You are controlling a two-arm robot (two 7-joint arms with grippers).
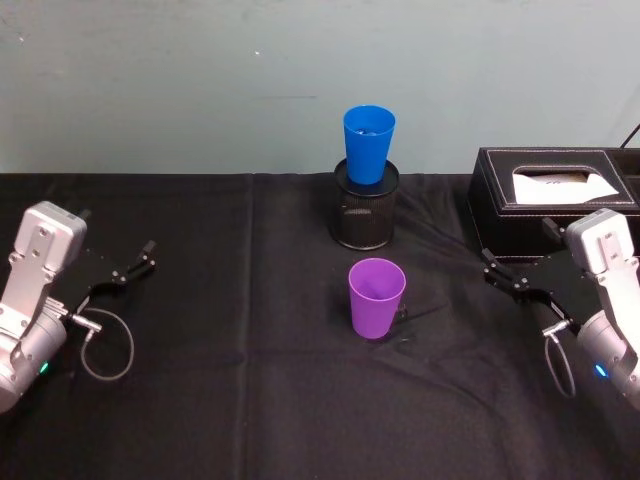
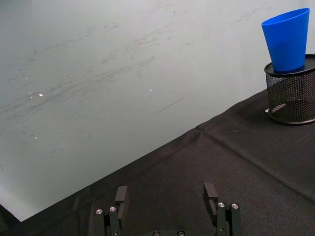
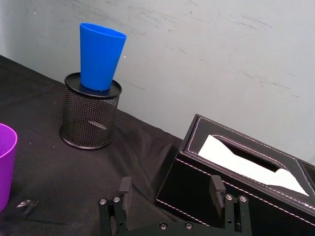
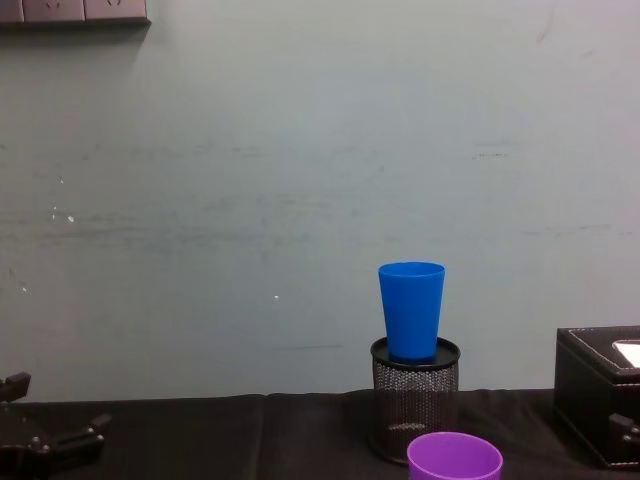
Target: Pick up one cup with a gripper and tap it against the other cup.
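Cups, two: purple cup (image 1: 377, 297), blue cup (image 1: 368, 143) atop mesh holder (image 1: 366, 215); left hand (image 2: 166, 189), right hand (image 3: 171, 181) released.

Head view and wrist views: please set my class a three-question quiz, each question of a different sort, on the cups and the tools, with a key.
1. Fill in: the left tool and right tool are both ____ and hold nothing.
2. True or false: the purple cup lies on its side.
3. The blue cup stands on: A the purple cup; B the mesh holder; C the left tool.
Key: 1 open; 2 false; 3 B.
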